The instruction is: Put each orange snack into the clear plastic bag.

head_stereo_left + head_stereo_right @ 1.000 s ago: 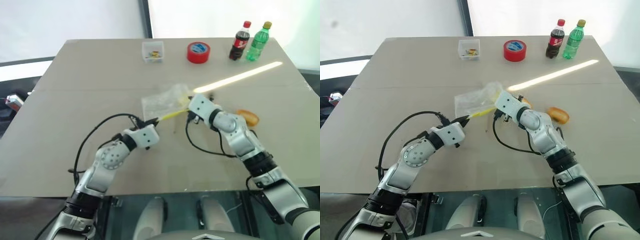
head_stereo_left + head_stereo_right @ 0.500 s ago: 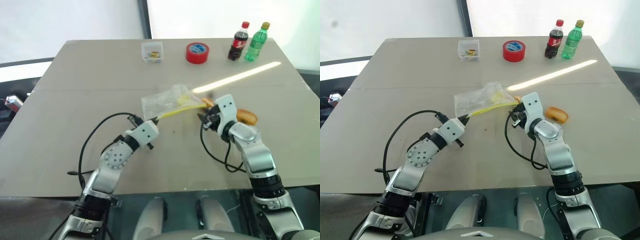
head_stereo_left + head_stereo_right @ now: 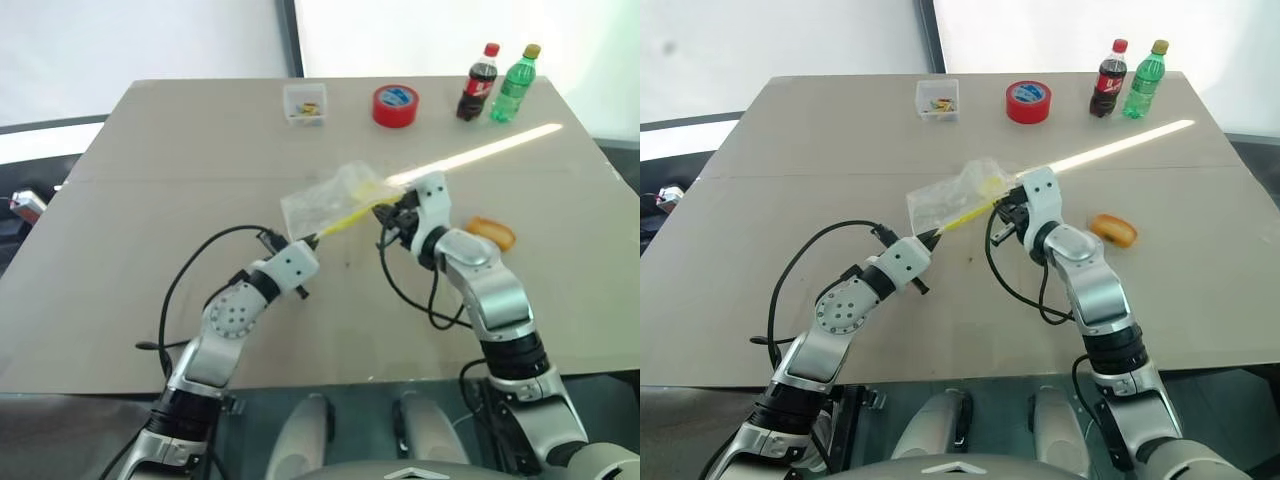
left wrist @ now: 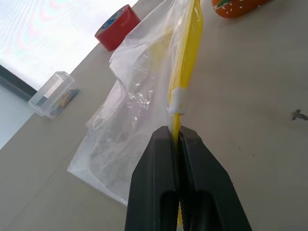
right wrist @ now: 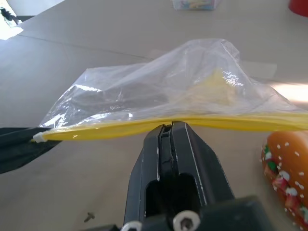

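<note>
A: While the left arm keeps the clear plastic bag [image 3: 330,200] off the desk [image 3: 150,200], where does its yellow strip [image 5: 159,126] run?

B: It runs from the left claw past the tips of the right one. The left claw [image 4: 177,137] is pressed together on one end of the strip. The right claw [image 5: 168,132] is also pressed together, but on nothing, its tips only at the strip's near edge, around the middle. So the long axis of the strip goes from the left claw up and away to the right claw, and the body of the bag hangs to the far side of it.

A: And the orange snacks?

B: One orange snack [image 3: 493,233] lies on the desk, on the right-arm side of the bag and a little apart from the right claw. In the right wrist view a speckled orange snack [image 5: 288,173] lies just beside the strip's end, near the right claw. I cannot tell whether this is the same one. Inside the bag I see something pale yellow, but I cannot say what it is.

A: Which arm is nearer to the snack?

B: The right one, clearly. I judge that the mouth must open along the strip first, and then the right claw would have to open to fetch it.
</note>
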Motion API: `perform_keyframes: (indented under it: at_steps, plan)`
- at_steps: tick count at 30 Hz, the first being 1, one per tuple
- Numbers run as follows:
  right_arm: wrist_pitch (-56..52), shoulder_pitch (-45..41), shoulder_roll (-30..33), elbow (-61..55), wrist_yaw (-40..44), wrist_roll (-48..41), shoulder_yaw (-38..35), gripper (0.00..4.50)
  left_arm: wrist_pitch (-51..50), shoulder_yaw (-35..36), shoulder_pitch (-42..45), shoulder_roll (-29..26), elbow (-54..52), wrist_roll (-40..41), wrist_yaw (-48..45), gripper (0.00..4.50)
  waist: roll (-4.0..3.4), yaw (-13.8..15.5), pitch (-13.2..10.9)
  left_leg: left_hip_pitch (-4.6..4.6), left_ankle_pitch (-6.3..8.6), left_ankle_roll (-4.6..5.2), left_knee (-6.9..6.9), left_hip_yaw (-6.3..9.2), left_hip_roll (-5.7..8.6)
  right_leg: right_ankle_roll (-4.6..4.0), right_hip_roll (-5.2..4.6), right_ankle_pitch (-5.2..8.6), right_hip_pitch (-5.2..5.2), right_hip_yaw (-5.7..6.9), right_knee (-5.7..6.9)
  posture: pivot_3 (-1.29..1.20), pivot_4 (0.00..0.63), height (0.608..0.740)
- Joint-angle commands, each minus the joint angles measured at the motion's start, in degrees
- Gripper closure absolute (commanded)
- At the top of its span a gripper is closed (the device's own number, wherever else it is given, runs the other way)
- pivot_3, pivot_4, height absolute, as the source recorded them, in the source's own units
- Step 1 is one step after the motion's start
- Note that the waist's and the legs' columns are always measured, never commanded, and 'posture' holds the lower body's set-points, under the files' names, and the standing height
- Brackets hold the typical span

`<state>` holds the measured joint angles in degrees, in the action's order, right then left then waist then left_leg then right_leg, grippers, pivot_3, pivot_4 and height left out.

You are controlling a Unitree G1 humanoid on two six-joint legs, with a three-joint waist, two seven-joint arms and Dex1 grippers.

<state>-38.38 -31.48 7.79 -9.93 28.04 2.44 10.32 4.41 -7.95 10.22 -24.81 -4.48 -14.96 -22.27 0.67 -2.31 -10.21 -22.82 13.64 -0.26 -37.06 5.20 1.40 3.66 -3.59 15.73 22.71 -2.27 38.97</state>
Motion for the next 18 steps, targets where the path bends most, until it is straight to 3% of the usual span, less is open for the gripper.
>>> perform_keyframes:
  at_steps: [1,13,17,18]
  plan:
    - [1.7,-1.7,-0.4,-0.6,-0.4,-1.2,0.5,4.44,1.8,-0.2,0.2,-0.1,-1.3,0.2,0.1,4.50,0.00,0.0,0.0,0.00,0.00,0.00,0.00,0.01,0.00,0.00,0.00,0.00,0.00,0.00,0.00,0.00,0.150,0.740]
    - [7.9,-4.0,-2.0,8.7,-2.1,0.3,4.2,4.44,3.7,-1.0,0.7,0.6,-1.0,1.8,-0.5,4.50,0.00,0.0,0.0,0.00,0.00,0.00,0.01,0.01,0.00,0.00,0.00,0.00,0.01,0.01,0.01,0.00,0.150,0.740]
    - [20.9,-7.5,1.5,16.6,-2.1,7.4,10.6,4.44,3.8,-1.1,1.1,0.7,-0.6,1.9,-0.7,4.50,0.00,-0.1,0.0,0.00,0.00,0.00,0.00,-0.02,0.00,0.00,0.00,0.00,0.02,-0.01,0.00,0.00,0.150,0.740]
    - [24.8,-8.6,2.6,18.7,-1.9,9.8,12.9,3.90,3.8,-1.1,1.1,0.8,-0.6,1.7,-0.5,4.50,-0.01,-0.1,0.0,0.00,0.00,0.00,0.00,-0.05,0.00,0.00,0.00,0.00,0.03,-0.01,0.00,0.00,0.150,0.740]
